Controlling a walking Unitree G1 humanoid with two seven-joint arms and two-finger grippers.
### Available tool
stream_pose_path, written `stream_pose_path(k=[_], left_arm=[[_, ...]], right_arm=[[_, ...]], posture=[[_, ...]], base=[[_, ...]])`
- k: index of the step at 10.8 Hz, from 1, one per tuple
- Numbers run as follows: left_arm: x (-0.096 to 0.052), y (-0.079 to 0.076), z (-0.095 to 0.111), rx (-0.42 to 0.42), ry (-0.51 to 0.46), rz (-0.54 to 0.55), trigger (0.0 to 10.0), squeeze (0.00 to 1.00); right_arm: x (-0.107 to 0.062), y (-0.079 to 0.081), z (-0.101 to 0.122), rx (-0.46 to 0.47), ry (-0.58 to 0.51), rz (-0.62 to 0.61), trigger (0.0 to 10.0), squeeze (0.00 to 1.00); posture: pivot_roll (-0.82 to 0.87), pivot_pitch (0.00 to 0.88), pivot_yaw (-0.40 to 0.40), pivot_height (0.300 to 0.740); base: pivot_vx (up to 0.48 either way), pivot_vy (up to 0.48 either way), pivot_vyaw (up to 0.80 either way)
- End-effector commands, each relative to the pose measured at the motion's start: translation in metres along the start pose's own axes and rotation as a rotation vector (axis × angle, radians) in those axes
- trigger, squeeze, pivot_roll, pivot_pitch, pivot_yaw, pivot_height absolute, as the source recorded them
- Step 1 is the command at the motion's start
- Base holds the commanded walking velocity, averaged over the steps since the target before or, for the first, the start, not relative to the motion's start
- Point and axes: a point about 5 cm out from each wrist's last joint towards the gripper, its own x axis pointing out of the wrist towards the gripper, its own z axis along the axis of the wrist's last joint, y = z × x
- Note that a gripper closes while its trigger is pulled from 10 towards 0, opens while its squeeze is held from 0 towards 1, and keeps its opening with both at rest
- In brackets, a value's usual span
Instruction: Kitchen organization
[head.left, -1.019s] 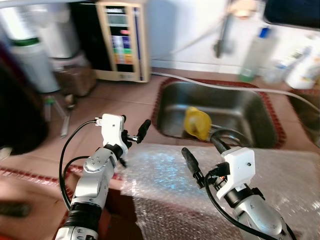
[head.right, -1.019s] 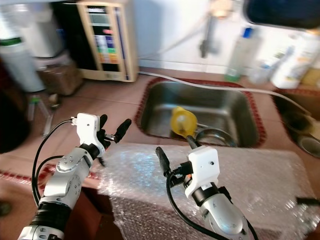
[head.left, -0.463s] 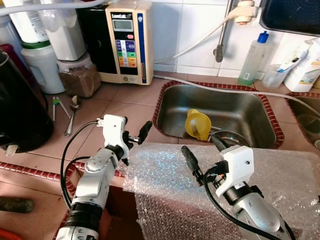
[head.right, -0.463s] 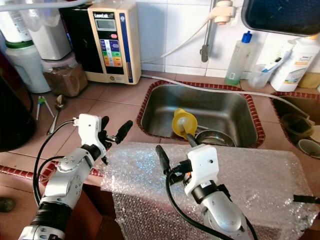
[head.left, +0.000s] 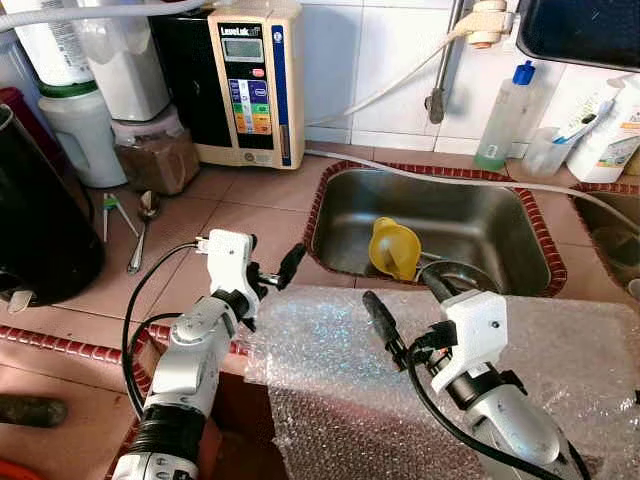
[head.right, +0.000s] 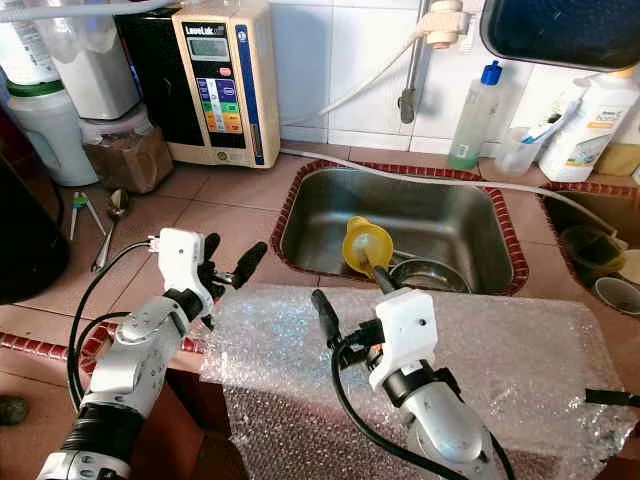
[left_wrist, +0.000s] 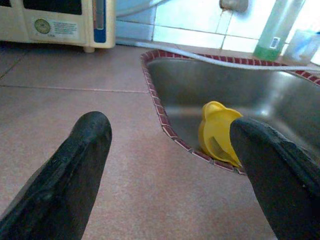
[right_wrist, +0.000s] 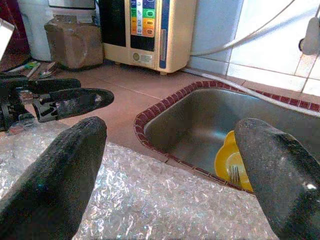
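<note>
A steel sink (head.left: 335, 205) is set into the tiled counter, with a yellow cup (head.left: 395, 247) lying in it beside a steel bowl (head.left: 458, 274). A fork rests in the yellow cup (right_wrist: 232, 167). A sheet of bubble wrap (head.left: 330, 370) covers the counter's front edge. My left gripper (head.left: 270, 268) hovers open over the tiles just left of the sink, nothing between its fingers (left_wrist: 75, 170). My right gripper (head.left: 408, 300) stands open above the bubble wrap, pointing towards the sink, and is empty too.
A beige water machine (head.left: 255, 80) stands at the back wall, with a brown jar (head.left: 155, 160) and white jugs to its left. A spoon (head.left: 142, 225) lies on the tiles. A black appliance (head.left: 40, 230) sits far left. Bottles (head.left: 505, 120) stand behind the sink.
The head camera has steadied from a blurred view to a sharp one. Both grippers stay open and have hardly shifted.
</note>
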Motion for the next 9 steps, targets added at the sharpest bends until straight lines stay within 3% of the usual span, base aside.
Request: stream_pose_path(k=[1,6,9], left_arm=[[0.0012,0.0003,0.0035,0.003,-0.004,-0.004,10.0,0.0],[0.0014,-0.0011,0.0018,0.008,0.004,-0.012,10.0,0.0],[0.0017,-0.0024,0.0019,0.015,0.002,-0.012,10.0,0.0]], right_arm=[[0.0014,-0.0015,0.0012,-0.005,-0.008,-0.002,10.0,0.0],[0.0031,-0.0016,0.0011,-0.005,-0.009,-0.001,10.0,0.0],[0.004,-0.0012,0.001,-0.005,-0.011,0.001,10.0,0.0]], posture=[[-0.04,0.0,0.066,0.74],[-0.04,0.0,0.067,0.74],[-0.04,0.0,0.066,0.74]], base=[[0.0,0.296,0.0],[0.0,0.38,0.0],[0.0,0.0,0.0]])
